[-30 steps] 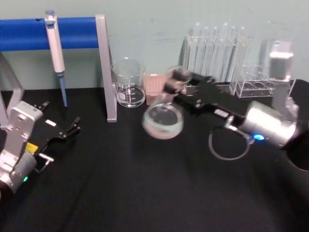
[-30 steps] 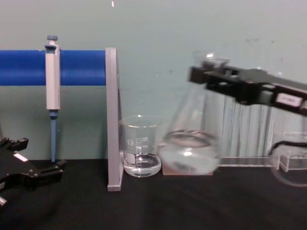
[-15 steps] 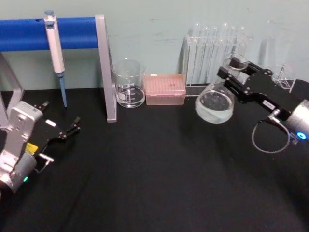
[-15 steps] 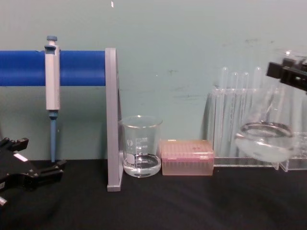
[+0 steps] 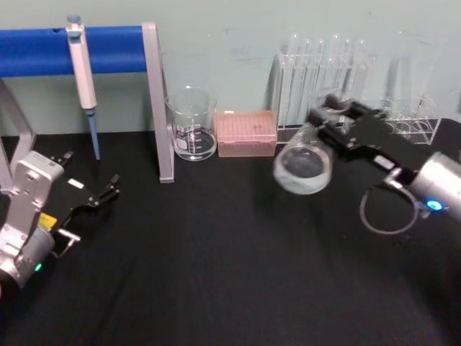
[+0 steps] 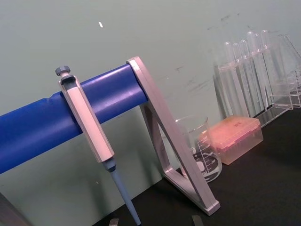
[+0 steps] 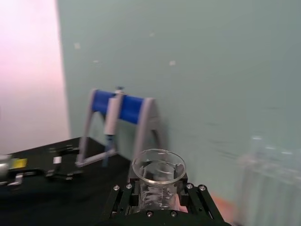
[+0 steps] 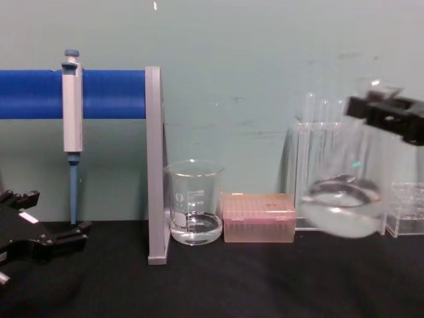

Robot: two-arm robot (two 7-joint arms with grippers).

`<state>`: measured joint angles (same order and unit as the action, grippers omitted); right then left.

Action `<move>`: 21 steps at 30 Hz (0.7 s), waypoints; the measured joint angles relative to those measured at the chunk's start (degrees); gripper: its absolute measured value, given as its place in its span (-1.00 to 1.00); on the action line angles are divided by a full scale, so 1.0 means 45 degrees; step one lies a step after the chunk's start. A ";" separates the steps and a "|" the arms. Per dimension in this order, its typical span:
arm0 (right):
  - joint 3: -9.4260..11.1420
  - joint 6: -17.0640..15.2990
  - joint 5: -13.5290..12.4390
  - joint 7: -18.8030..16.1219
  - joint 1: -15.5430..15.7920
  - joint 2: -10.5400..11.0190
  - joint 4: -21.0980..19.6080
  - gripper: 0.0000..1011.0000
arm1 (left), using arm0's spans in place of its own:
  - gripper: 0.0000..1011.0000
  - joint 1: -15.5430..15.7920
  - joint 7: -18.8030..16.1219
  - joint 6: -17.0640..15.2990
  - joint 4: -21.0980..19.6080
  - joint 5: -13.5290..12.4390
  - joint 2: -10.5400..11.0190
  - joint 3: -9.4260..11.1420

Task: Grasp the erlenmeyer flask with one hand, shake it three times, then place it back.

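- one arm works: right gripper (image 5: 328, 119) pinches the erlenmeyer flask (image 5: 302, 167) by its neck, aloft right of the pink box (image 5: 247, 132), free to shake
- left gripper (image 5: 112, 186) parked far left of that box, fingers spread

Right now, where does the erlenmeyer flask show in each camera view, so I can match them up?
Head view: the erlenmeyer flask is right of centre, tilted, its neck in the jaws of the right gripper.
Chest view: at the right, in front of the test tube rack.
Right wrist view: bottom centre, rim facing the camera.
Shared landmark: the blue bar, left of the flask in the head and chest views.
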<state>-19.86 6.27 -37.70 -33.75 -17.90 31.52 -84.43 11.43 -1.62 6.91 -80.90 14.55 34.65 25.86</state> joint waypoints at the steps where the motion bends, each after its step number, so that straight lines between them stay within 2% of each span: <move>1: -0.0204 -0.0092 0.0008 -0.0284 -0.0169 -0.0124 0.0110 -0.11 | 0.98 0.0000 0.0000 0.0000 0.0000 0.0000 0.0000 0.0000; 4: -0.0553 -0.0225 0.0007 -0.0784 -0.0476 -0.0334 0.0288 -0.11 | 0.98 -0.0001 -0.0001 0.0000 0.0000 0.0000 0.0000 0.0000; 14: -0.2338 -0.0674 -0.0106 -0.2743 -0.1603 -0.1070 0.0834 -0.11 | 0.98 0.0000 0.0000 0.0000 0.0000 0.0000 0.0000 0.0000; 15: -0.2338 -0.0674 -0.0106 -0.2743 -0.1603 -0.1070 0.0834 -0.11 | 0.98 -0.0001 0.0000 0.0000 0.0000 0.0000 0.0000 0.0000; 19: -0.2942 -0.0788 -0.0194 -0.3365 -0.1935 -0.1280 0.0992 -0.11 | 0.98 -0.0001 0.0000 0.0000 -0.0001 0.0000 0.0000 0.0001; 21: -0.3089 -0.0808 -0.0217 -0.3506 -0.2024 -0.1321 0.1025 -0.11 | 0.98 -0.0001 0.0000 0.0000 -0.0001 0.0001 0.0000 0.0000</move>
<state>-33.76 2.63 -38.68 -49.53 -27.01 25.57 -79.82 11.43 -1.62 6.91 -80.90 14.55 34.65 25.86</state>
